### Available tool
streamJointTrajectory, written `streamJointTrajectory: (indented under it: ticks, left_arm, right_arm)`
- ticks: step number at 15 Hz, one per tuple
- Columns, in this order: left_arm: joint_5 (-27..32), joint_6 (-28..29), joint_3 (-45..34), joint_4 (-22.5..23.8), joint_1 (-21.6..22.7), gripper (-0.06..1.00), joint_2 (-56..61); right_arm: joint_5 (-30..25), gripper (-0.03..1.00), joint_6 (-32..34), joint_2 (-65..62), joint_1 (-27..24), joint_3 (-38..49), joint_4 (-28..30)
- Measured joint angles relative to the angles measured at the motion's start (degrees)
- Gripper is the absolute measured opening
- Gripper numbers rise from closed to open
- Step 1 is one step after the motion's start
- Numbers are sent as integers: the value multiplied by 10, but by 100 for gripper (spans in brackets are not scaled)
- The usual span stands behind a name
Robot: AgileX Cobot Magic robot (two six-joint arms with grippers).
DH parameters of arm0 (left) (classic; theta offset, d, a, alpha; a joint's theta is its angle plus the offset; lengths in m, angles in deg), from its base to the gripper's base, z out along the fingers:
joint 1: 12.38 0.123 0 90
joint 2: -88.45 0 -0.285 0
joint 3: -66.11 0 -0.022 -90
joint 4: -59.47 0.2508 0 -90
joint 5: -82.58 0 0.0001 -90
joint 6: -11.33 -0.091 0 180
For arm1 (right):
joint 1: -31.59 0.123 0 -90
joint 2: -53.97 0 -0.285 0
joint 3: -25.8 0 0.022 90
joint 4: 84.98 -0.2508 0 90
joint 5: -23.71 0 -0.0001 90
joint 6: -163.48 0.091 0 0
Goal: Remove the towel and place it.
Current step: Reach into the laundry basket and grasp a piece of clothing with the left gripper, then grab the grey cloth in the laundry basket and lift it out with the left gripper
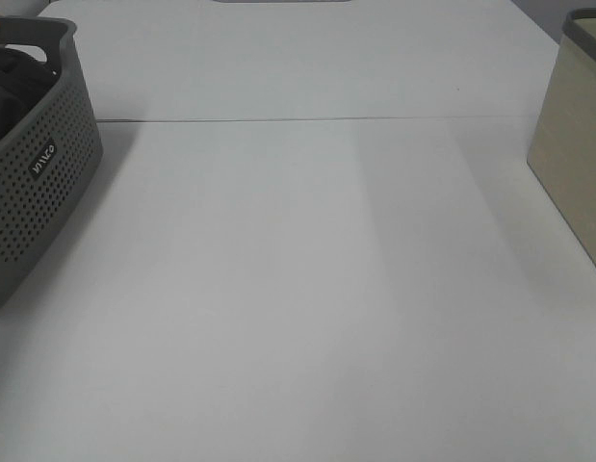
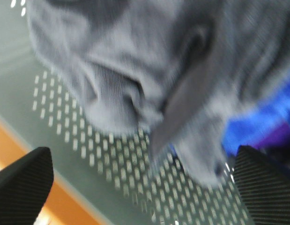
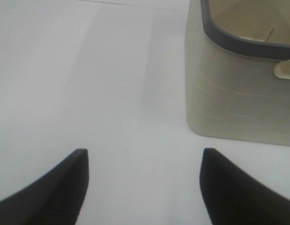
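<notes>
Both pairs of jaws are standing wide apart, gripping nothing.

The left gripper point(image 2: 140, 187) is hovering with its fingers spread just by the towel point(image 2: 135, 70), which is lying crumpled inside the perforated basket point(image 2: 88, 154) with a blue cloth point(image 2: 259, 122) peeking out beside it. The right gripper point(image 3: 145, 187) is hanging open and empty above the white table point(image 3: 88, 93), near the beige bin point(image 3: 229, 103). Basket and bin are sitting well apart at opposite sides.
</notes>
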Motion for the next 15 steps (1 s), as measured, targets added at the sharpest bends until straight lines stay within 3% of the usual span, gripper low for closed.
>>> streamJointTrajectory:
  ticks: [3,6,8,10,13,15]
  left_arm:
    - [-2,-2,57,-30,0,99,-82]
    - [6,-28,61,-49,0,99,-104]
    - [18,-32,61,-47,0,93,-105]
    - [18,-33,61,-39,0,76,-105]
    - [28,-29,61,-25,0,37,-105]
    - [43,5,61,-5,0,22,-105]
  right_arm:
    - [0,66,0,0,0,0,0]
    - [0,66,0,0,0,0,0]
    - [0,66,0,0,0,0,0]
    - [0,66,0,0,0,0,0]
    - [0,66,0,0,0,0,0]
    - [0,66,0,0,0,0,0]
